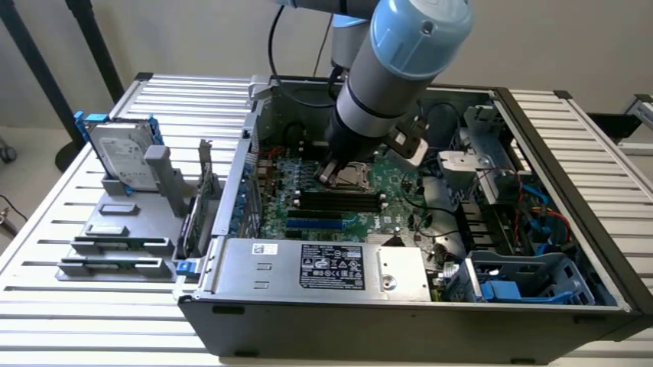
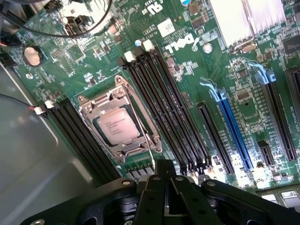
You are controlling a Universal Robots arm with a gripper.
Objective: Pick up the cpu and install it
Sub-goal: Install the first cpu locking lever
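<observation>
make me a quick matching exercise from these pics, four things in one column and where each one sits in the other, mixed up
Things:
1. cpu
2. hard drive
3. hand
4. power supply

Places:
a. upright in the grey stand on the table, outside the case
b. lying in the metal socket frame on the motherboard
c. along the case's near wall, white label up
d. above the motherboard, close to the socket

Pairs: 1-b, 2-a, 3-d, 4-c

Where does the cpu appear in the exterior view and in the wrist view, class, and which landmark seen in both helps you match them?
Exterior view: the cpu sits in its socket on the green motherboard inside the open computer case, just below the arm's end.
Wrist view: the cpu lies in the metal socket frame, beyond the dark gripper.
Shared landmark: the black memory slots running beside the socket.
</observation>
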